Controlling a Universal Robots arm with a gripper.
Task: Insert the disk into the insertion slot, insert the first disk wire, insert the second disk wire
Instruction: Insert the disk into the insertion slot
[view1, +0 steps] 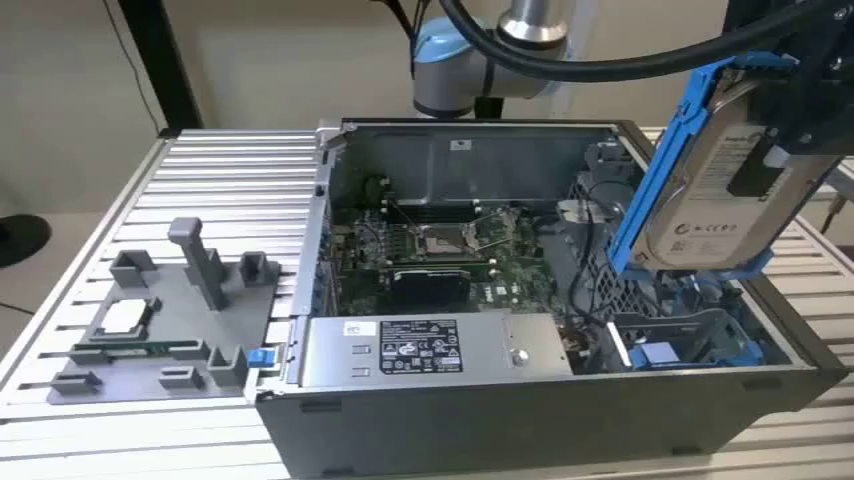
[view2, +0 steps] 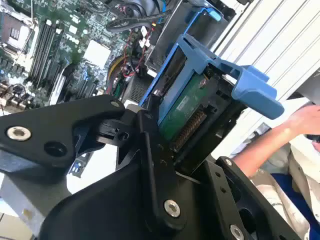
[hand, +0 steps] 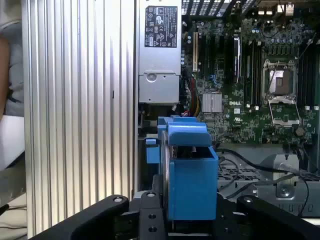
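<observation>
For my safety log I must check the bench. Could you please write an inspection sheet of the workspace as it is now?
Surface: ribbed metal table, carrying an open computer case.
Job's things: disk in its blue frame, held tilted over the case near the slot, not inserted.
Clutter: grey tray with small parts, at the exterior view's left of the case.
Claw: claw shut on the disk.
Cables: black wires loose inside the case beside the slot; thick black hose along the arm.
Surroundings: a person's arm beside the table, in the second wrist view.
</observation>
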